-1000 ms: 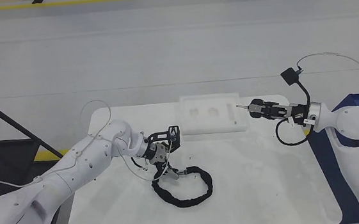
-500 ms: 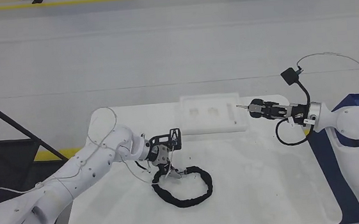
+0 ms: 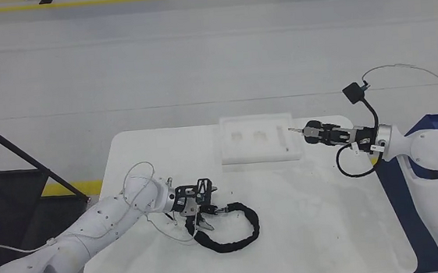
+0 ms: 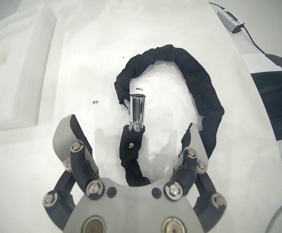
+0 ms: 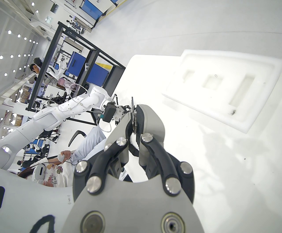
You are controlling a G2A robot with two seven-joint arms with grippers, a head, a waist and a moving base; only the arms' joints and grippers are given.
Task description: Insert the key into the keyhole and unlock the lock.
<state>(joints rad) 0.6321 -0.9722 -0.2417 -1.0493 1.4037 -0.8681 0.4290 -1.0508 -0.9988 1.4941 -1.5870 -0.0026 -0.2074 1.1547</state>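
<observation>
1. Pale hall floor behind, yellow line at far edge; in front, white surface (image 3: 329,229) w/ rounded corners.
2. At far middle of surface: white foam tray (image 3: 258,138) w/ shallow rectangular pockets.
3. Left of centre on surface, near front: chain lock (image 3: 239,230) in black fabric sleeve, curled into an almost closed loop, lying flat.
4. At one sleeve end: shiny metal cylinder (image 4: 137,111) sticking out, its open end turned away from left wrist cam. Keyhole too small to tell.
5. Left pincer (image 4: 132,132) low over this end, spread wide. Sleeve end between the two fingers (image 4: 73,130), clear gap on both sides, no contact w/ cylinder. Other finger just beside opposite part of loop; touching or not, cannot tell.
6. Right pincer (image 3: 310,129) well apart from lock, above right end of foam tray, pressed together and pinching the key (image 3: 294,130).
7. Key: thin metal shaft, held level in top view, pointing from pincer tips toward tray middle, not near cylinder.
</observation>
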